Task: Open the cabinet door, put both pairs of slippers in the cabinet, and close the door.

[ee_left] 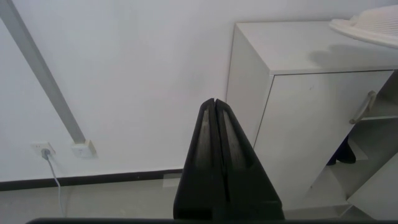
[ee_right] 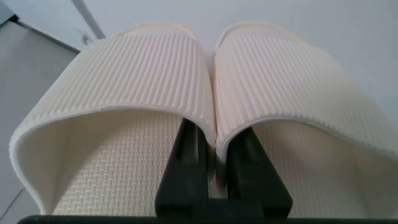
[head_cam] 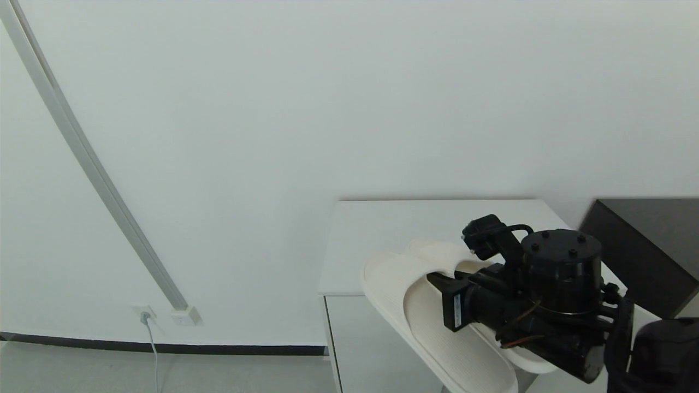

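Observation:
A pair of cream ribbed slippers (head_cam: 415, 305) hangs tilted over the front edge of the white cabinet (head_cam: 426, 218), and its edge also shows in the left wrist view (ee_left: 370, 25). My right gripper (head_cam: 438, 284) is shut on the pair, one finger inside each slipper (ee_right: 137, 81), pinching their inner walls together (ee_right: 214, 168). My left gripper (ee_left: 216, 124) is shut with nothing in it, off to the left of the cabinet (ee_left: 298, 118) and low. The cabinet's left door with its handle (ee_left: 364, 107) is closed. To its right the cabinet stands open, showing shelves and a dark object (ee_left: 341, 152) inside.
A black piece of furniture (head_cam: 644, 245) stands to the right of the cabinet. A white wall is behind, with a slanted cable duct (head_cam: 87, 158) and a socket with a plugged cord (head_cam: 146, 316) near the floor. Grey floor (head_cam: 82, 371) lies left of the cabinet.

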You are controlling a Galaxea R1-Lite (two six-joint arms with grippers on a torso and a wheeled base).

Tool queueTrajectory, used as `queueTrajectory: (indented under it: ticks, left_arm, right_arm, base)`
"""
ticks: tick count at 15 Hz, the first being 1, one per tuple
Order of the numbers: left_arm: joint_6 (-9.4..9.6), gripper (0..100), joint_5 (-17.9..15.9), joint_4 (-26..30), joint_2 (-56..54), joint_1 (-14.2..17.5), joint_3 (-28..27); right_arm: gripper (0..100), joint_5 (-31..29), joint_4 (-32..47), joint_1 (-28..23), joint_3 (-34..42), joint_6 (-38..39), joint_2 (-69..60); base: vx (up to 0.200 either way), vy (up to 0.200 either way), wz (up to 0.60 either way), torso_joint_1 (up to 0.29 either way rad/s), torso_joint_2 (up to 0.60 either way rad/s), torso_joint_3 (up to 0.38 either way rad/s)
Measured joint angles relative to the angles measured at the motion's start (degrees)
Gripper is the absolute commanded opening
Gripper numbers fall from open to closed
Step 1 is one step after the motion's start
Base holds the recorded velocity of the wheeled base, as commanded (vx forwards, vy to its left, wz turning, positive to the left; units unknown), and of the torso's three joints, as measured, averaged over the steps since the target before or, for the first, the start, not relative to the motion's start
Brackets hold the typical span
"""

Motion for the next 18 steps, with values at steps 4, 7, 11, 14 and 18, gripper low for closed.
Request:
queueTrajectory:
  ticks: [4,7,11,14,18]
  left_arm:
    - [0.00,0,0.0,0.0,0.0,0.0,0.0]
    - [-0.10,0,0.0,0.0,0.0,0.0,0.0]
    - [-0.27,0,0.0,0.0,0.0,0.0,-0.1]
    - [-0.32,0,0.0,0.0,0.0,0.0,-0.1]
    - [-0.40,0,0.0,0.0,0.0,0.0,-0.1]
  right_arm:
    - [0,0.1,-0.2,1.2,1.9,0.3,-1.5]
    - [0,0.1,-0.4,1.5,2.0,0.3,-1.4]
    - [0,0.1,-0.4,2.1,2.1,0.3,-1.1]
    - [0,0.0,-0.4,2.1,2.2,0.3,-0.8]
    - [0,0.0,-1.2,2.2,2.3,0.4,-0.5]
  base:
    - [0.000,0.000,0.00,0.000,0.00,0.000]
    - [-0.200,0.000,0.00,0.004,0.00,0.002]
    - [-0.200,0.000,0.00,0.001,0.00,0.002]
    - [-0.133,0.000,0.00,-0.005,0.00,0.002]
    - [0.000,0.000,0.00,0.000,0.00,0.000]
